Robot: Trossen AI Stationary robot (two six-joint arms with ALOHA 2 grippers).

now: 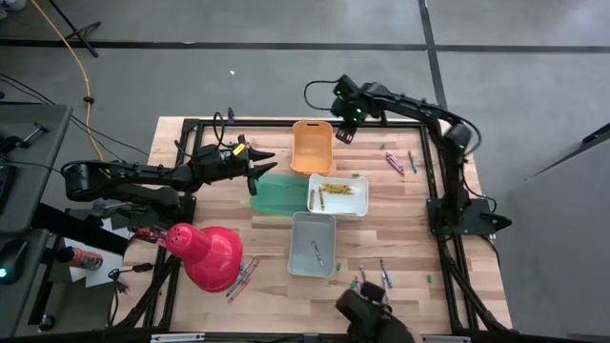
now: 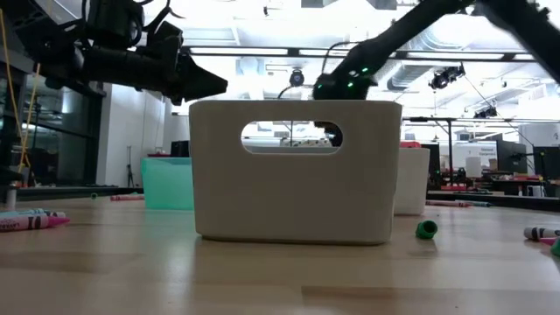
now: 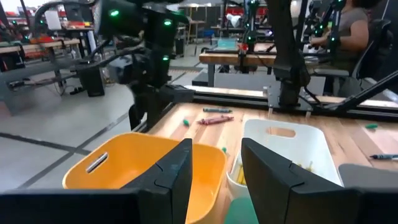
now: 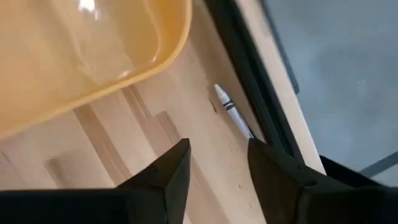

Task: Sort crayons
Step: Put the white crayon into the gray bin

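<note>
While both arms hang above the wooden surface (image 1: 400, 257), the views give this:

High view, bins: an orange bin (image 1: 312, 146), a green bin (image 1: 278, 193), a white bin (image 1: 337, 194) and a grey bin (image 1: 313, 244) cluster mid-surface.
High view, crayons: yellow crayons (image 1: 334, 189) lie in the white bin, long axes mostly running left to right; one grey crayon (image 1: 317, 252) lies in the grey bin, slanted; loose crayons (image 1: 393, 162) lie right of the orange bin, others (image 1: 242, 277) beside a pink lamp shade (image 1: 206, 255).
High view, arms: left gripper (image 1: 259, 167) hovers over the green bin's left edge; right gripper (image 1: 343, 131) sits just right of the orange bin's far corner.
Low view: the grey bin fills the middle; pink crayons (image 2: 28, 222) lie flat at far left, pointing sideways.
Left wrist view: jaws spread, nothing between them; orange and white bins lie ahead, a pair of crayons (image 3: 214, 119) beyond them.
Right wrist view: jaws spread, empty; a white crayon (image 4: 231, 114) lies against the black frame rail (image 4: 245, 74), its long axis along the rail.
</note>
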